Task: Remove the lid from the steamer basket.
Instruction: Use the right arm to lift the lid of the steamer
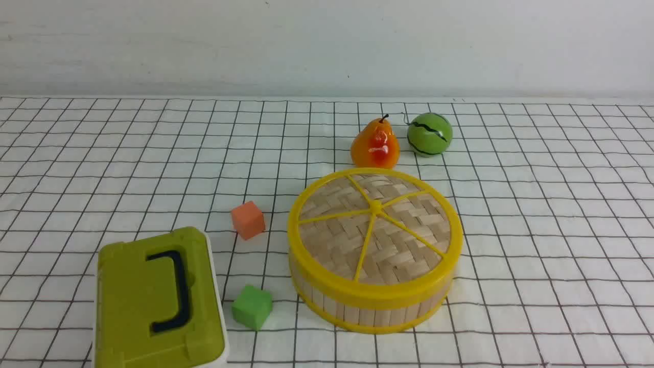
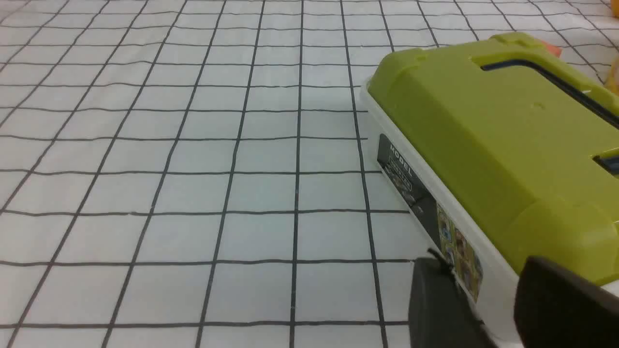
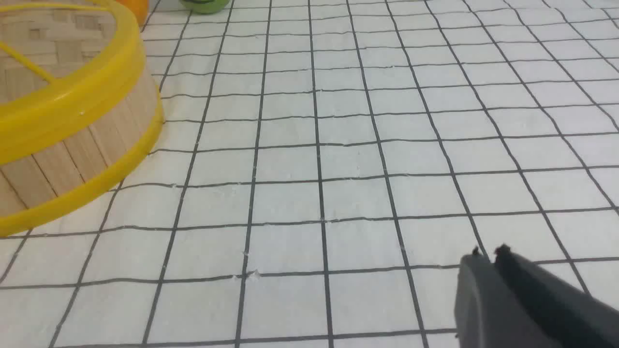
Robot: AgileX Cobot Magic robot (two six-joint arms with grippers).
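Steamer basket (image 1: 368, 306): stood upright on the checked cloth (image 1: 536, 230) and taken here as the landmark.
Lid (image 1: 375, 225): laid flat on top of the steamer basket, its yellow rim seated on the basket's upper rim; it is not yet taken off.
Pear (image 1: 375, 143): placed just behind the steamer basket, upright.
Green ball (image 1: 429, 134): placed behind the basket as well, beside the pear.
Orange cube (image 1: 248, 220): found near the basket, to its left.
Green cube (image 1: 252, 306): also left of the basket, closer to the robot.
Olive-green box (image 1: 158, 301): set further left of the basket, beyond both cubes.
Left gripper (image 2: 478, 270): fingers are held apart, nothing is gripped — the box's white side is seen between them.
Right gripper (image 3: 489, 253): fingers are brought together, nothing is held — kept over bare cloth, apart from the basket's right side.
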